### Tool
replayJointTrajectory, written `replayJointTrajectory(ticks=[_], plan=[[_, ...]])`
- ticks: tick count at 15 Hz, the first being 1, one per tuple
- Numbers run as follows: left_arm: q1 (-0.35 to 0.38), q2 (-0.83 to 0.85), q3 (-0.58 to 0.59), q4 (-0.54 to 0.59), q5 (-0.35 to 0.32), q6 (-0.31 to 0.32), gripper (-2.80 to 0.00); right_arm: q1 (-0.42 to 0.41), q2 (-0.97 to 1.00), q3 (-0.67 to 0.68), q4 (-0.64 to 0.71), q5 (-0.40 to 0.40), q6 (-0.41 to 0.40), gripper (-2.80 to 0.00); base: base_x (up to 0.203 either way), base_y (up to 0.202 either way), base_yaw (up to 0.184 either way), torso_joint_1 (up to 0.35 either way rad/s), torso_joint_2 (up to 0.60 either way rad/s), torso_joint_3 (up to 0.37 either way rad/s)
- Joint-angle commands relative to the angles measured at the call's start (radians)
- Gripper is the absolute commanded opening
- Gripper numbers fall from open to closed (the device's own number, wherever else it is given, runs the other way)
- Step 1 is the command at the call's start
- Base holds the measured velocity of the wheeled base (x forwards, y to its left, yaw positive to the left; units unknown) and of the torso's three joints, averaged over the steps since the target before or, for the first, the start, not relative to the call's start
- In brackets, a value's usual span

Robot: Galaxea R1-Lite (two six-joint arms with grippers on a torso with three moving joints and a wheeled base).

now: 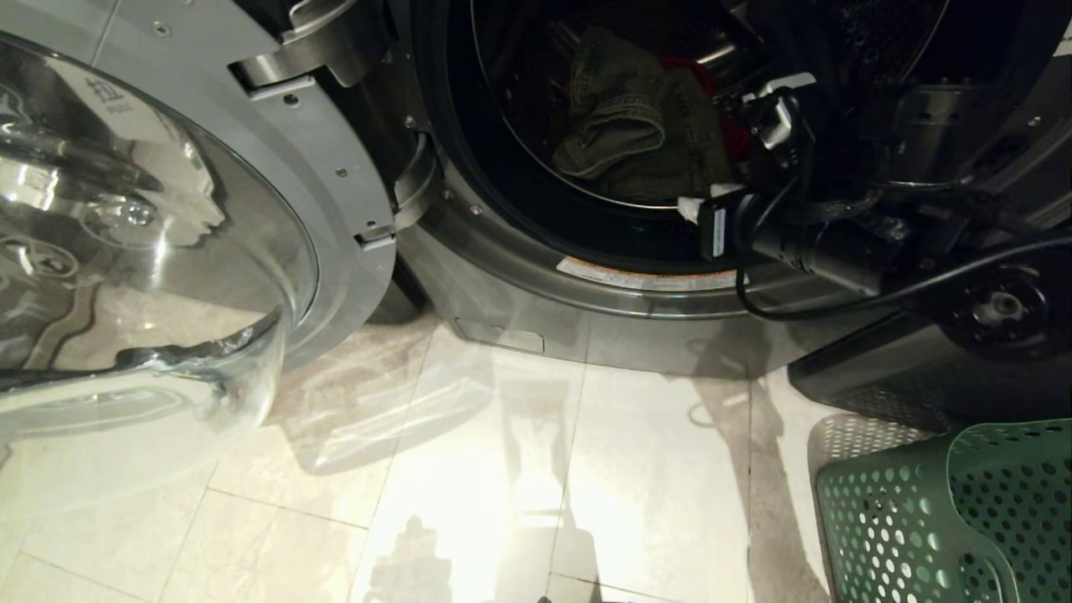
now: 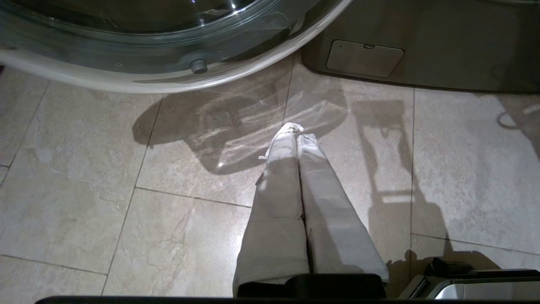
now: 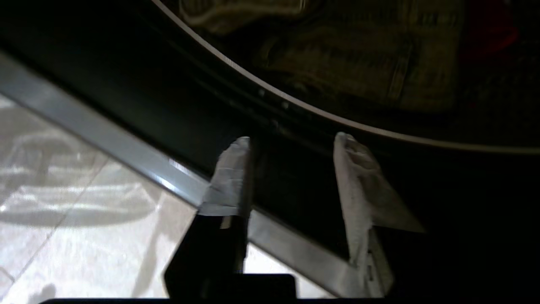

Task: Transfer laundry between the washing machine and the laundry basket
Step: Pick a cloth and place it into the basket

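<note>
Denim piece (image 1: 636, 126) lies in the washer drum; right pincer (image 3: 291, 143) gapes empty, left pincer (image 2: 297, 131) closed.

My right arm (image 1: 846, 251) reaches in from the right side of the head view, forearm lying roughly level with a black cable looping under it. Its wrist carries a small camera block on top. The right gripper (image 3: 291, 169) points ahead and slightly down, its two white-wrapped fingers (image 3: 230, 177) standing clearly apart with nothing between them. In the head view only the pale tips (image 1: 699, 201) of that gripper show past the dark wrist. My left gripper (image 2: 297, 133) hangs low, pointing down and forward, its two wrapped fingers (image 2: 278, 181) pressed together along their whole length, holding nothing.
</note>
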Motion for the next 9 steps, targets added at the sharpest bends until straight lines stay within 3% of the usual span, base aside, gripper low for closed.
replayJointTrajectory(ticks=[1,9], plan=[[0.001,0.001,0.04,-0.002,-0.005,0.002,-2.8,0.0,0.14,-0.165,0.0,-0.004,0.032,0.0,0.0,0.0,0.0,0.0,0.0,0.0],[0.0,0.001,0.04,-0.001,0.0,-0.004,-2.8,0.009,0.212,-0.36,0.001,0.042,0.086,0.0,0.0,0.0,0.0,0.0,0.0,0.0]])
